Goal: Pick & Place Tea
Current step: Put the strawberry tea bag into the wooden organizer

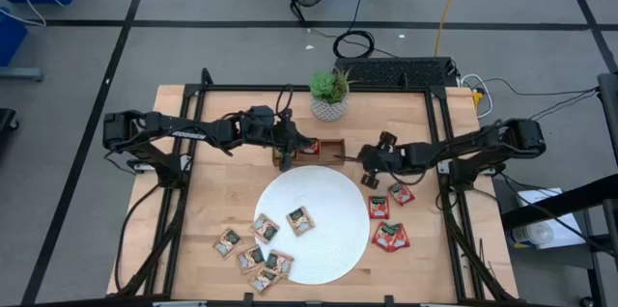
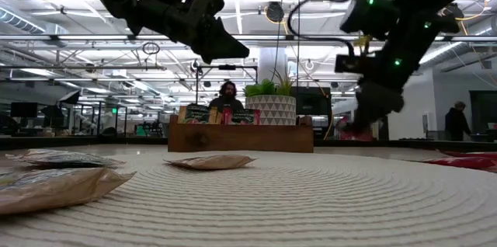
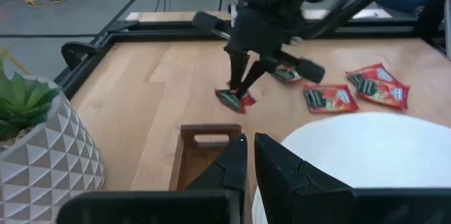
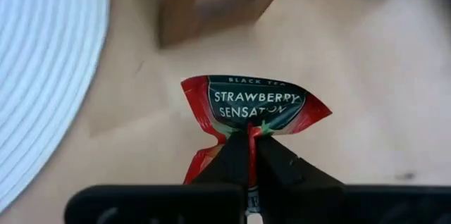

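Your right gripper (image 4: 248,155) has a red sachet (image 4: 254,108) pinched between its closed fingertips, the packet crumpled at the grip and its dark label reading "Strawberry Sensation". In the left wrist view that sachet (image 3: 235,99) sits low over bare wood; whether it touches the table you cannot tell from here. It is just beside the wooden tray (image 1: 333,143) and the edge of the white plate (image 1: 338,235).

More red sachets lie on the table close by: two (image 1: 389,196) beside the plate's right rim and two more, overlapping, a little nearer the front edge. Tan sachets with green print are spread at the plate's front left; two (image 1: 300,219) rest on the plate itself, and the others (image 1: 253,257) lie across its rim and on the wood beside it. A few packets (image 2: 233,115) stand upright in the tray, seen from table height.

Your left gripper (image 3: 250,155) hangs above the tray's left end with its fingers nearly together and nothing visible between them. From above, the left arm (image 1: 183,128) reaches in from the left side of the table and the right arm (image 1: 463,148) from the right, the two grippers near each other at the tray.

A potted succulent (image 1: 329,94) in a white faceted pot stands behind the tray at the table's far edge. Beyond the table, a person (image 2: 227,94) shows in the room.
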